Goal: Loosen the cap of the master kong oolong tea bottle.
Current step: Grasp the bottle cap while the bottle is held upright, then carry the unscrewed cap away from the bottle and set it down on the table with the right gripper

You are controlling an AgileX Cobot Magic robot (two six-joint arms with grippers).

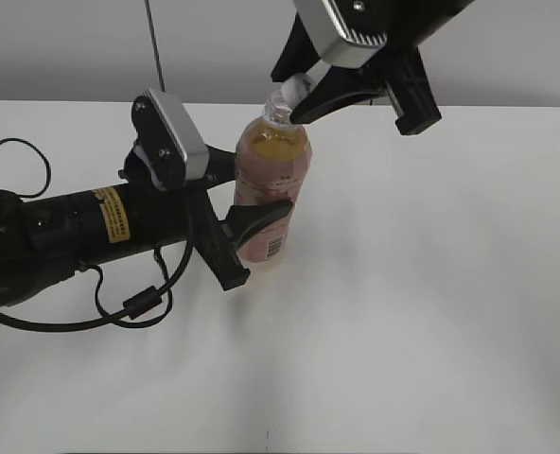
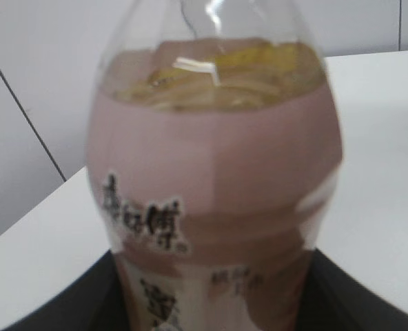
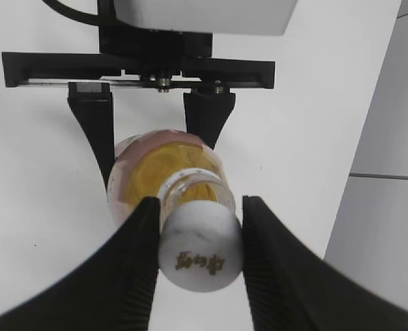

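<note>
The master kong oolong tea bottle is held tilted in my left gripper, its top leaning to the right, amber tea inside and a pink label with a barcode. My left gripper is shut on the bottle's lower body from the left; in the left wrist view the bottle fills the frame between the black fingers. My right gripper comes from above and is shut on the white cap. In the right wrist view the cap sits tight between both black fingers, a small dark mark on its top.
The white table extends to the right and front of the bottle. The left arm's black cable loops on the table at the left. A grey wall stands behind the table's far edge.
</note>
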